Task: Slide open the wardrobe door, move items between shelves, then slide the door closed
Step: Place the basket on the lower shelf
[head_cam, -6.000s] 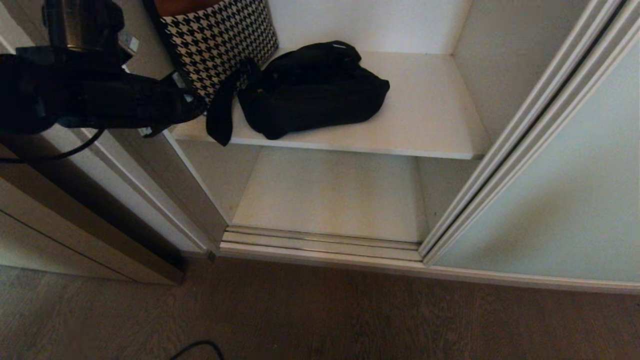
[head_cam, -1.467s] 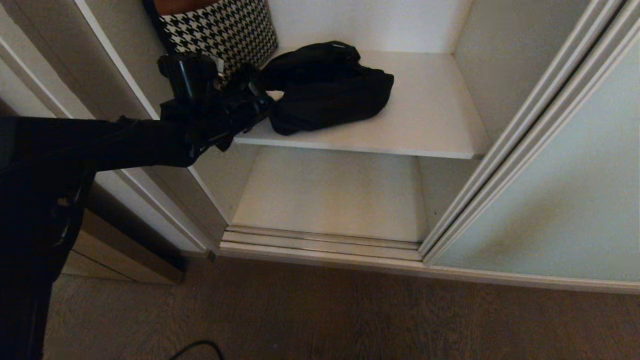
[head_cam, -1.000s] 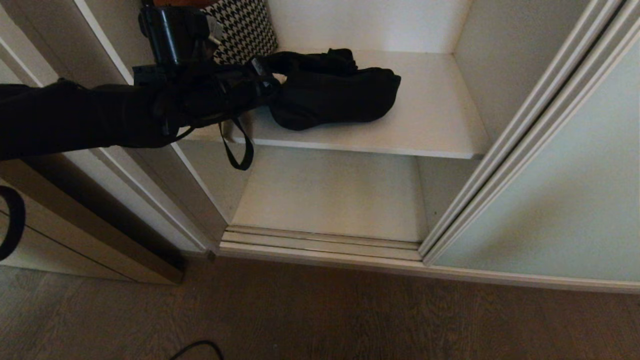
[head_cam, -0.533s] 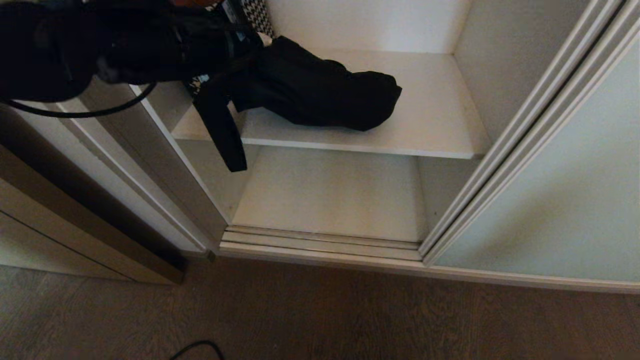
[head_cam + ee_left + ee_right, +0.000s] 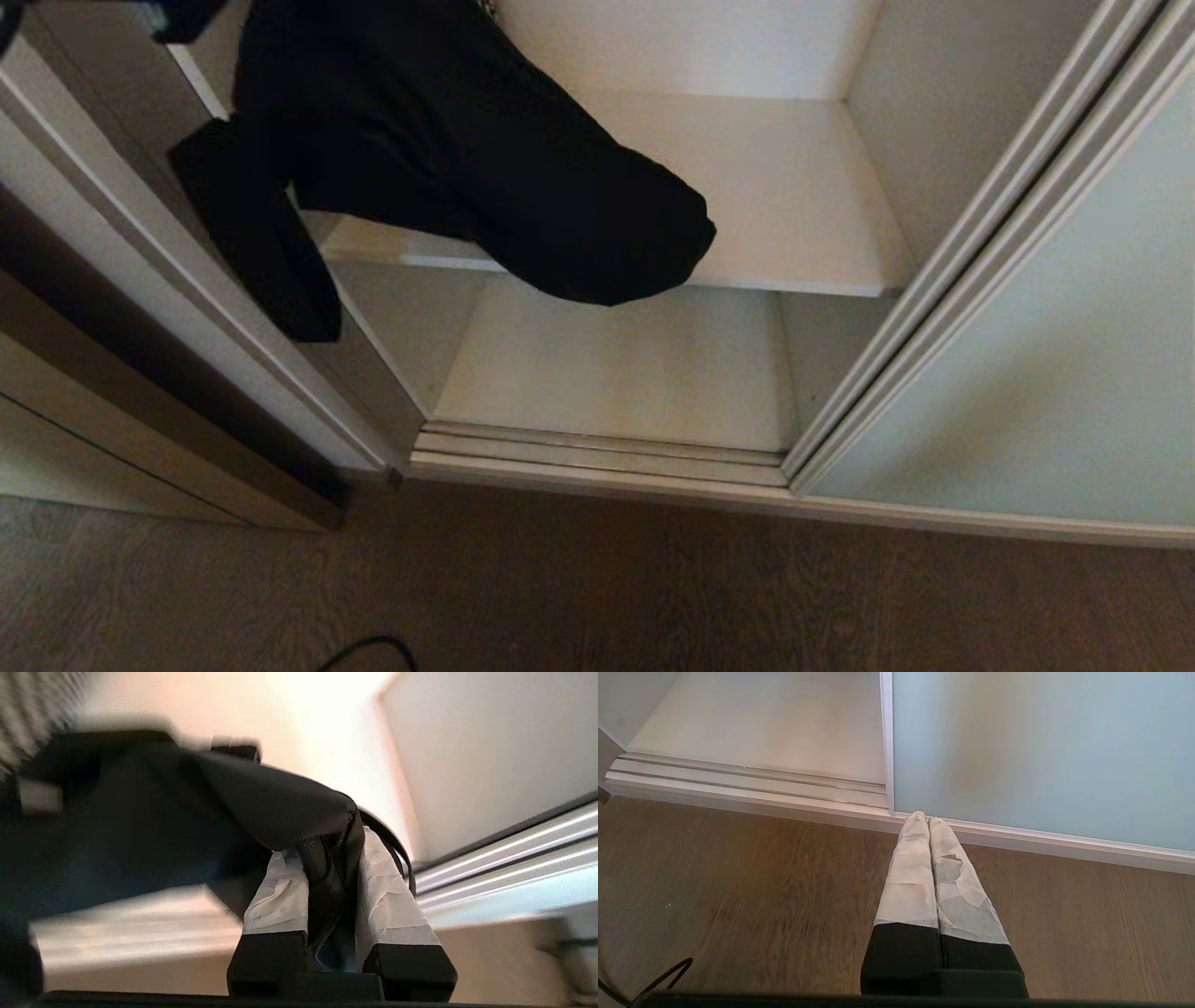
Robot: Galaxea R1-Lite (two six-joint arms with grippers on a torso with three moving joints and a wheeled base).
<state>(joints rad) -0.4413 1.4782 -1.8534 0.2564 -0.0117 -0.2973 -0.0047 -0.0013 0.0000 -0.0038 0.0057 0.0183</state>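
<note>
The sliding wardrobe door (image 5: 1055, 373) stands pushed aside, right of the open shelves (image 5: 794, 205). The black bag (image 5: 485, 159) hangs in the air over the upper shelf's front edge, its strap (image 5: 252, 243) dangling left of that shelf. The left gripper (image 5: 329, 858) has its jaws clamped on bag fabric. Well below the upper shelf, above the wooden floor (image 5: 738, 882), the right gripper (image 5: 928, 820) has its jaws pressed together, holding nothing.

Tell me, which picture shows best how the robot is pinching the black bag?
The left wrist view: the left gripper squeezes a fold of the black bag. The head view shows the bag hanging, grip hidden. The right wrist view misses it.
</note>
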